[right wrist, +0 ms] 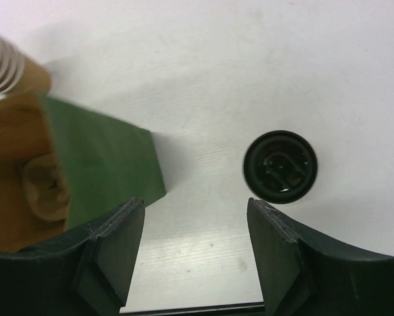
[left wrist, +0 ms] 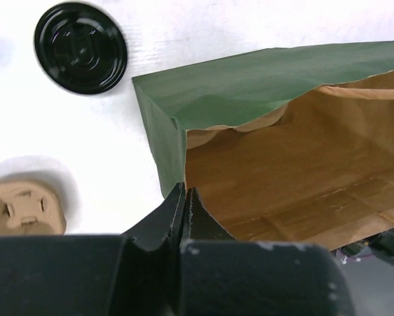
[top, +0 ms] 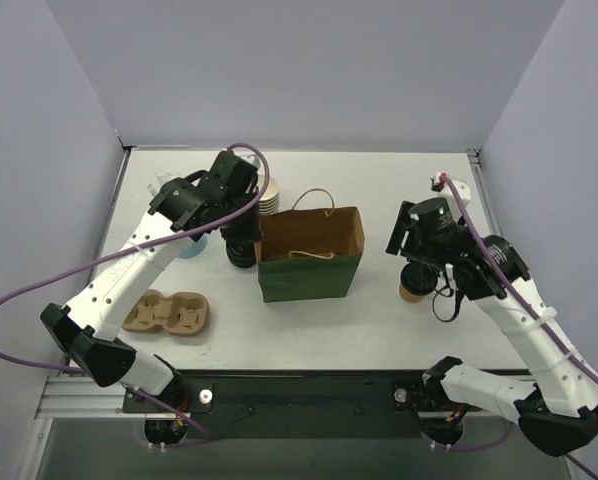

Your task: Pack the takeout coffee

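The takeout coffee (top: pixel 411 291), a brown paper cup with a black lid (right wrist: pixel 280 166), stands on the table to the right of the green paper bag (top: pixel 309 275). My right gripper (right wrist: pixel 196 207) hangs open above the table just beside the cup, nothing between its fingers; the top view shows this gripper (top: pixel 420 268) right over the cup. The bag (left wrist: pixel 250 85) stands open with its brown inside showing. My left gripper (left wrist: pixel 185 192) is shut on the bag's left rim, one finger outside and one inside.
A stack of lidless cups (top: pixel 269 194) stands behind the bag's left corner. A loose black lid (left wrist: pixel 80 47) lies left of the bag. A brown pulp cup carrier (top: pixel 167 312) sits at the front left. Grey walls surround the table.
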{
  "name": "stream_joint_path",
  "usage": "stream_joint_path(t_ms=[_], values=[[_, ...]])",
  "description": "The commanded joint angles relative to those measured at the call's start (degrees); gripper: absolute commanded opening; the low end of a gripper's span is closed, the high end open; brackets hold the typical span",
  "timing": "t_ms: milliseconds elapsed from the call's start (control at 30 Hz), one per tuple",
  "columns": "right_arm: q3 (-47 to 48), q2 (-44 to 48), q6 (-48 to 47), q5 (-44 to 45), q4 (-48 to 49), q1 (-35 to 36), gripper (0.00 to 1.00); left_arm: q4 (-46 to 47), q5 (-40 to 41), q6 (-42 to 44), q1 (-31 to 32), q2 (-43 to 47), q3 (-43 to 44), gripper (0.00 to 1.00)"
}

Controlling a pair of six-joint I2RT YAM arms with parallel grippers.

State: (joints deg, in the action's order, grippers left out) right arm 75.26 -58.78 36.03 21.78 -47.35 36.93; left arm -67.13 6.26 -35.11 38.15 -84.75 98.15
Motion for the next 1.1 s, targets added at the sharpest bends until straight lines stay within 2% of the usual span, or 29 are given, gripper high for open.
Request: stream_joint_path(t_ms=[0, 33, 267, 600, 1067], values=[[1.6, -4.7, 0.6, -3.7, -4.8, -11.2, 0.65, 6.8, -4.5, 7.0, -0.2, 1.2, 0.3, 0.0], [1.8, -5.2, -0.8, -5.0, -4.8, -15.2, 0.66, 7.3, -5.0, 7.3, -0.2, 1.6, -0.4, 0.0], [-0.5, -11.6, -6.0, -10.3, -5.9, -24.8, 0.77, 11.2, -8.3, 9.0, -0.9, 4.9, -6.1, 0.02], [-7.4, -16.9, -9.0, -14.0, -0.8, -26.6, 0.82, 12.4, -12.3, 9.4, -1.7, 4.2, -5.6, 0.08], [-14.5, -18.7, -9.3, -14.6, 3.7, -28.8, 0.81, 12.3, -13.2, 10.7, -3.0, 3.5, -4.4, 0.1]])
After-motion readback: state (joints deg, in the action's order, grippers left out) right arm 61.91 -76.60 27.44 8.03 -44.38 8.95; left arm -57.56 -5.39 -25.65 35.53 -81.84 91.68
